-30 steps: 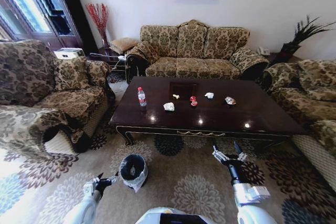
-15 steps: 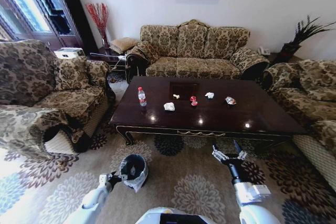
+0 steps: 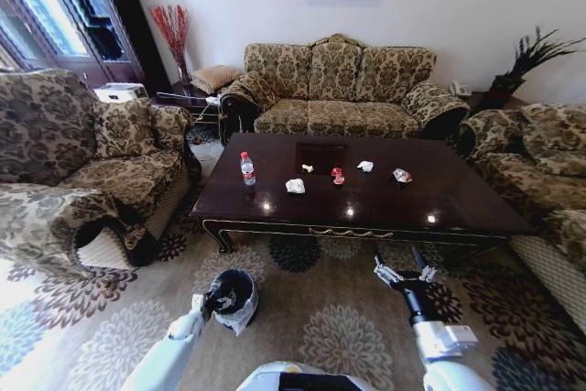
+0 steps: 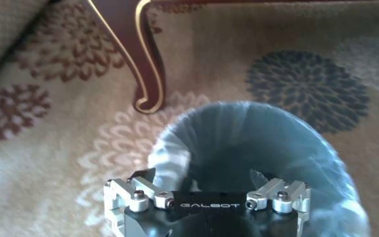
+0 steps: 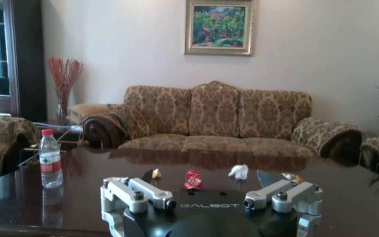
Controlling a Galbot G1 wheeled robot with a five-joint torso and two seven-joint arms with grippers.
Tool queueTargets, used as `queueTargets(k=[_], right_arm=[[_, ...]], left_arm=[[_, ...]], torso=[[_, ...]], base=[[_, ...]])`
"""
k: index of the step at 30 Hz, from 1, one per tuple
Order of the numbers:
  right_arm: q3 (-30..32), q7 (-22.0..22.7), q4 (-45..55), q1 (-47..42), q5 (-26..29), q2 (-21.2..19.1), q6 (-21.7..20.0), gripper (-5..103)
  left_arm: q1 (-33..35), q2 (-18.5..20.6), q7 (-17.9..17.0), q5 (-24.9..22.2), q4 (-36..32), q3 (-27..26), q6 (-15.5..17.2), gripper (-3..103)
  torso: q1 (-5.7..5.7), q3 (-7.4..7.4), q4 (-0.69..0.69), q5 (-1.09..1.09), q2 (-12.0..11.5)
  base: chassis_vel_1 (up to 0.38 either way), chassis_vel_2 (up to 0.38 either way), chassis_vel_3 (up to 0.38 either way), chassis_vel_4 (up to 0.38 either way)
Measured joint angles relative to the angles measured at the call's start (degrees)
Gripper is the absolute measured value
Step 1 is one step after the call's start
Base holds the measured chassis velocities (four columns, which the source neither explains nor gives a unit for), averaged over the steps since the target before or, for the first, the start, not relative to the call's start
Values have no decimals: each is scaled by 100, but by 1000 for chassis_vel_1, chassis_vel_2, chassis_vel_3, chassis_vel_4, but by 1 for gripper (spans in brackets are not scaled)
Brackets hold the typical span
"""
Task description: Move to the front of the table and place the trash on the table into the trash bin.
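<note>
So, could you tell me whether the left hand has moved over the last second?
Yes. The left hand has moved toward the robot's right and forward, and now sits at the rim of the trash bin, open above its clear bag.

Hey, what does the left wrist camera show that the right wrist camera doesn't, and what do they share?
Left wrist camera: the left gripper, fingers open, over the bag-lined trash bin on the flowered carpet, beside a curved table leg.

Right wrist camera: the right gripper, open, facing the tabletop, with the bottle, a red wrapper, a white paper wad, plus the sofa and painting.

Shared: the table, seen as a leg in one and the top in the other.
</note>
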Motion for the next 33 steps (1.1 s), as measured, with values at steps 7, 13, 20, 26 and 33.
queueTargets(k=[7,13,20,26,33], right_arm=[[-7,1,-89,35,32,25,14,100],[6,5,-65,9,32,37,21,100],[73,22,-19,-43,41,22,42,100],[116,42,0,-96,54,27,97,100],[151,69,-16,-89,101,6,125,100]], left_arm=[[142,153,20,-67,-27,-270,-19,98],[-419,9,371,-52,934,-209,-319,98],[-766,-106,524,217,1588,-197,-494,98],[-1113,-256,381,345,2178,-185,-496,92],[-1154,-334,68,437,2238,-181,-353,64]], torso=[[-2,-1,5,2,0],[-1,0,1,-1,0],[-1,0,1,0,0],[-1,0,2,0,0],[-1,0,2,1,0]], base=[[0,0,0,0],[0,0,0,0],[0,0,0,0],[0,0,0,0],[0,0,0,0]])
